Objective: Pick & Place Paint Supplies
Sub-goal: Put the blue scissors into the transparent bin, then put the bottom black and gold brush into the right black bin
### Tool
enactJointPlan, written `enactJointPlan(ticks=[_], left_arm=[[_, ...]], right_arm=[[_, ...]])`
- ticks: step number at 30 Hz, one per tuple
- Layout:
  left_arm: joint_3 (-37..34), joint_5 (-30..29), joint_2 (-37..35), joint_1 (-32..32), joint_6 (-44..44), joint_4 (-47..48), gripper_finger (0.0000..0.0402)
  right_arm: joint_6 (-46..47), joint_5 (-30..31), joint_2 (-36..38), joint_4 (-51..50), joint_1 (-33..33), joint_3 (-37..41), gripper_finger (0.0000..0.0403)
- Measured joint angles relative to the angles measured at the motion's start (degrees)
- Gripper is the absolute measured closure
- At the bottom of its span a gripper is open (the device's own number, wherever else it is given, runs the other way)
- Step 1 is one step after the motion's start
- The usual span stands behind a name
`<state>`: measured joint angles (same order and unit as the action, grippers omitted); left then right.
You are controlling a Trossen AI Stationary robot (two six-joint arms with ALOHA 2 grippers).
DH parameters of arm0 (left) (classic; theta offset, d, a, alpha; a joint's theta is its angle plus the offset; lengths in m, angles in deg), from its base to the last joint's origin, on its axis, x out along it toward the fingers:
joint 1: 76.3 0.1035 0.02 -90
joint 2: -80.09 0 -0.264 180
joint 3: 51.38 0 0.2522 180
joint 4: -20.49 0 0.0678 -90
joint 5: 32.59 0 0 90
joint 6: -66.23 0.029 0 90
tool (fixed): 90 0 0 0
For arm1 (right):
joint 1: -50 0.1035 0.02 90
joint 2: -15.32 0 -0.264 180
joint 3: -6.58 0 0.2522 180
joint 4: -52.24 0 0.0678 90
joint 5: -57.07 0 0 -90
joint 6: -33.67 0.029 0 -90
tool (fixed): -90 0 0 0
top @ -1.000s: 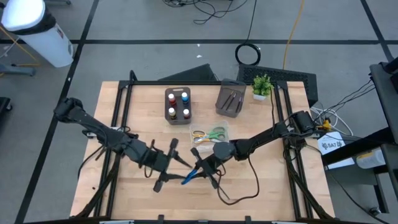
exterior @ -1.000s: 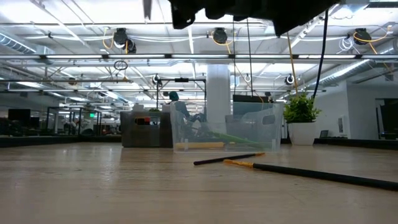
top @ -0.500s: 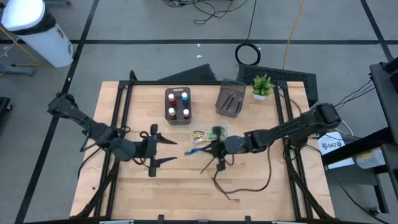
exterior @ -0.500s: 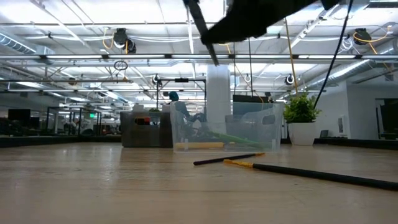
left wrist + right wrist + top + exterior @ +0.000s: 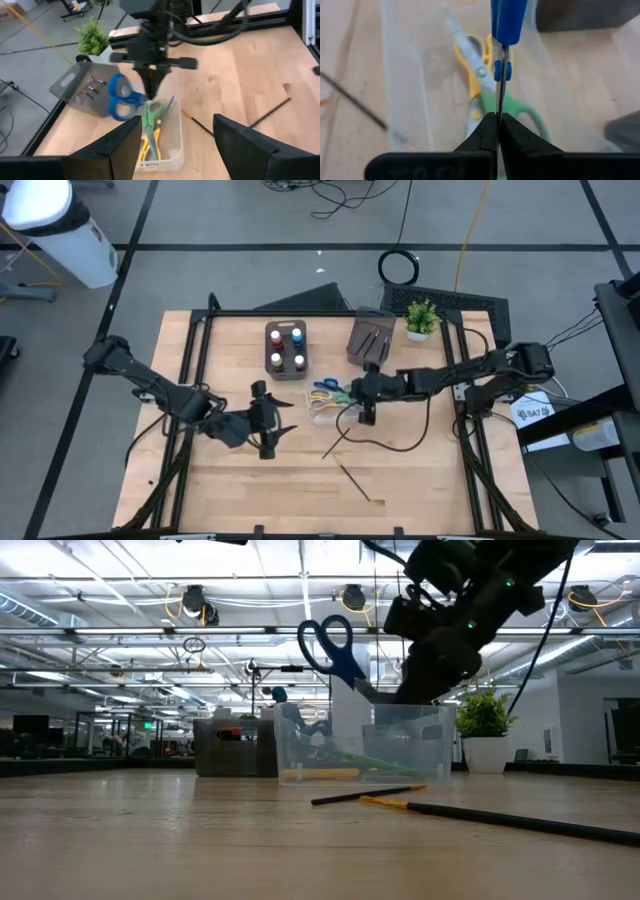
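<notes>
1. Scissors with blue handles (image 5: 330,648) hang by their blades from my right gripper (image 5: 357,392), whose fingers are clenched on them. A second ago that gripper was over the middle of the table beside my left arm; it has since carried the scissors down and across, and they now hover just above the clear plastic box (image 5: 333,402).
2. My left gripper (image 5: 268,420) has moved toward the far edge of the table. Its fingers (image 5: 120,146) stand spread and released, with nothing between them.
3. I judge the blue pair is nearly delivered: what remains is to lower it and let go into the box.
4. Counts, from the high view:
   - Scissors: three, namely the blue pair in the air, plus a yellow pair (image 5: 470,70) and a green pair (image 5: 512,110) already lying in the box.
   - Paint bottles (image 5: 286,348): four, sitting in their dark grey tray (image 5: 285,329).
   - Brushes in the second tray (image 5: 371,338): three.
   - Loose brushes (image 5: 353,479) on the table (image 5: 220,485): two, one of them right beside the box; both are still to be collected.
5. One potted plant (image 5: 421,316) stands at the far edge.
</notes>
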<state>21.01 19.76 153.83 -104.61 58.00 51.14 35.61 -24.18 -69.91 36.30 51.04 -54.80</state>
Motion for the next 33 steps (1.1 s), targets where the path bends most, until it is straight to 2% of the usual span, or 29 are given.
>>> enactJointPlan(ticks=[7, 18, 21, 25, 29, 33], left_arm=[[0.0, 0.0, 0.0, 1.7, -0.5, -0.4, 0.0147], [0.0, 0.6, 0.0, 2.1, -1.7, -0.4, 0.0146], [0.1, 4.5, 0.4, 2.1, -5.5, -0.6, 0.0146], [0.1, 11.2, 3.1, 2.5, -6.1, -0.8, 0.0146], [0.1, 15.2, 8.1, 2.6, -5.8, -3.3, 0.0147], [0.1, 19.6, 14.5, 2.6, -5.3, -9.7, 0.0147]], right_arm=[[-0.7, -3.2, 0.1, 0.2, 0.2, 1.8, 0.0397], [-1.0, -3.0, 0.1, 0.8, 0.2, 2.2, 0.0351], [-1.2, -2.9, 0.7, 1.2, 0.2, 2.2, 0.034], [-1.2, -2.8, 3.2, 2.4, 1.4, 2.2, 0.0334], [-1.3, -2.9, 7.0, 5.2, 4.6, 2.2, 0.0333], [-1.0, -2.9, 9.4, 8.9, 9.5, 2.1, 0.0333]])
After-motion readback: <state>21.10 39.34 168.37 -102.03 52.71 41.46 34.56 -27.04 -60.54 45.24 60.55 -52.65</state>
